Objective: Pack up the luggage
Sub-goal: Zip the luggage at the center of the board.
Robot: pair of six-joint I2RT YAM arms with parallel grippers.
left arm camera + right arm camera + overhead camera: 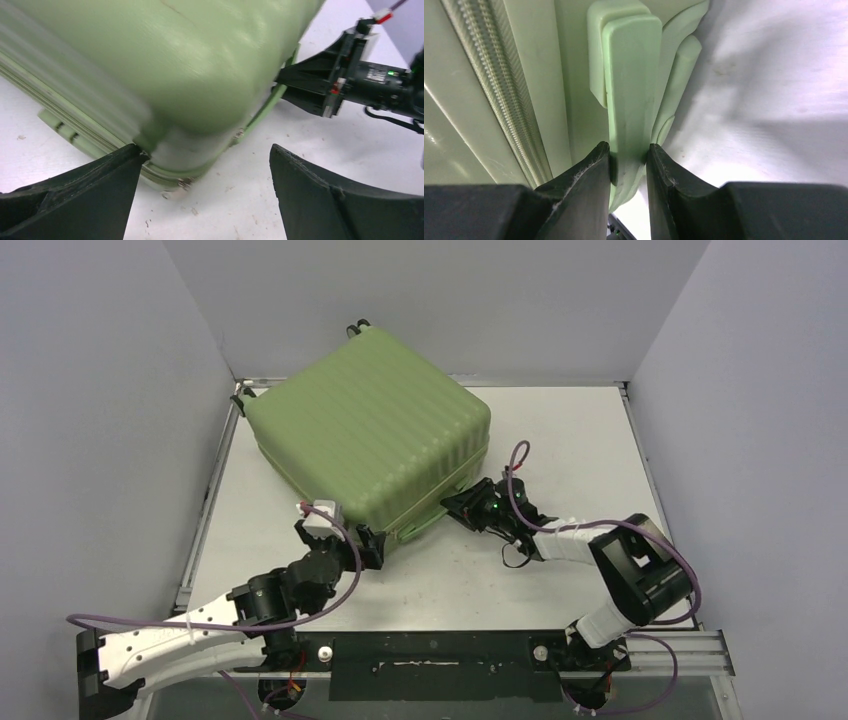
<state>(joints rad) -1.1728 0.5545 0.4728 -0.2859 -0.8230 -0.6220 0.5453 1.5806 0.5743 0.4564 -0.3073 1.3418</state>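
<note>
White table (560, 570): work surface, with grey walls on three sides. The luggage (370, 430): a light-green ribbed hard-shell case, lying closed and flat on the far-left part of the table, turned at an angle to the table edges; its black wheels (355, 328) point toward the back wall. Left gripper (205, 152): jaws spread wide around the near corner of the case; one finger (100, 185) lies against the shell's lower edge and the other stands apart over bare table. Right gripper (628, 150): at the case's near-right side, jaws drawn narrow and pinching a flat light-green handle tab (631, 75) between both fingertips. Zip track (494, 75): runs along the shell just left of the tab.
</note>
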